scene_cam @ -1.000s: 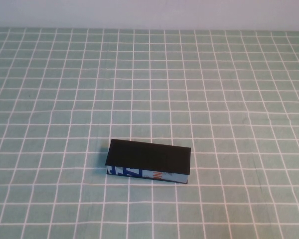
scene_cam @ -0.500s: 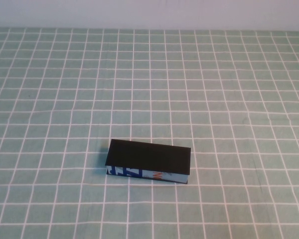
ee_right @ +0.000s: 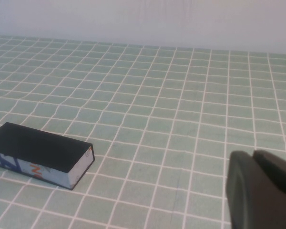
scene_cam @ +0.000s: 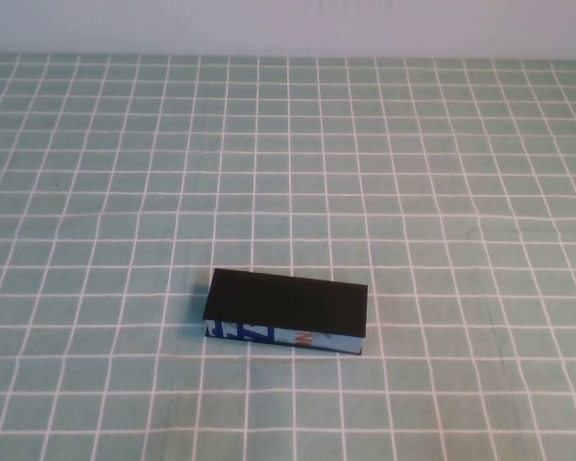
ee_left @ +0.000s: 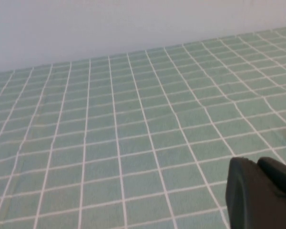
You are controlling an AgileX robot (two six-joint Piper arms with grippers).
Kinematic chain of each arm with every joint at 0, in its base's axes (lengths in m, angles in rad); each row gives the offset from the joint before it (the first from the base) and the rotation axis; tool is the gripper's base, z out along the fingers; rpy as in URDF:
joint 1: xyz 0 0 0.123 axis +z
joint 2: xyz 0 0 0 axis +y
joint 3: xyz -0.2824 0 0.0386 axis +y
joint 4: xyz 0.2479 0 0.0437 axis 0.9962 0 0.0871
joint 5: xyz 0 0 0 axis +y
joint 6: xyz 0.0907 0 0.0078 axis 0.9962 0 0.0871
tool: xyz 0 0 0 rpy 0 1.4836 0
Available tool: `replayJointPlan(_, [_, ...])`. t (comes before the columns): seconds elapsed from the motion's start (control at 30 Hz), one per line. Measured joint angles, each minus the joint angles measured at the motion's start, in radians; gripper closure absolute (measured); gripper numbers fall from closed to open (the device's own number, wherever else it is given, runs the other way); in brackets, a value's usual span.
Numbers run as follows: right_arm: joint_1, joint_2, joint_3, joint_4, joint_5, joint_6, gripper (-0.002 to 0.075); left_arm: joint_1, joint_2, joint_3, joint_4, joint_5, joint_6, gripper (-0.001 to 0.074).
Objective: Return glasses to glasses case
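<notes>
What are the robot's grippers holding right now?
Nothing. The left gripper and right gripper hang over bare cloth; the closed case lies alone.

A green cloth [scene_cam: 442,192] ruled with a grid of thin white lines covers the counter from edge to edge in the high view. The squares look slightly mottled, and the lines waver a little where the cloth does not lie perfectly flat. Behind the far edge rises a plain pale wall [scene_cam: 288,24], bare and whitish with a faint lilac cast. Light falls soft and even, without hard shadows.
</notes>
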Motion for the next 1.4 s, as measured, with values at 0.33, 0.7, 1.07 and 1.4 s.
replayJointPlan(0.33, [0.000,0.000,0.000,0.000,0.000,0.000,0.0737,0.000,-0.002,0.004,0.000,0.131,-0.006,0.0734])
replayJointPlan(0.7, [0.000,0.000,0.000,0.000,0.000,0.000,0.0738,0.000,-0.002,0.003,0.000,0.136,-0.006,0.0734])
replayJointPlan(1.07, [0.000,0.000,0.000,0.000,0.000,0.000,0.0737,0.000,-0.002,0.003,0.000,0.136,-0.006,0.0734])
replayJointPlan(1.4, [0.000,0.000,0.046,0.035,-0.003,0.000,0.0738,0.000,-0.002,0.003,0.000,0.136,-0.006,0.0734])
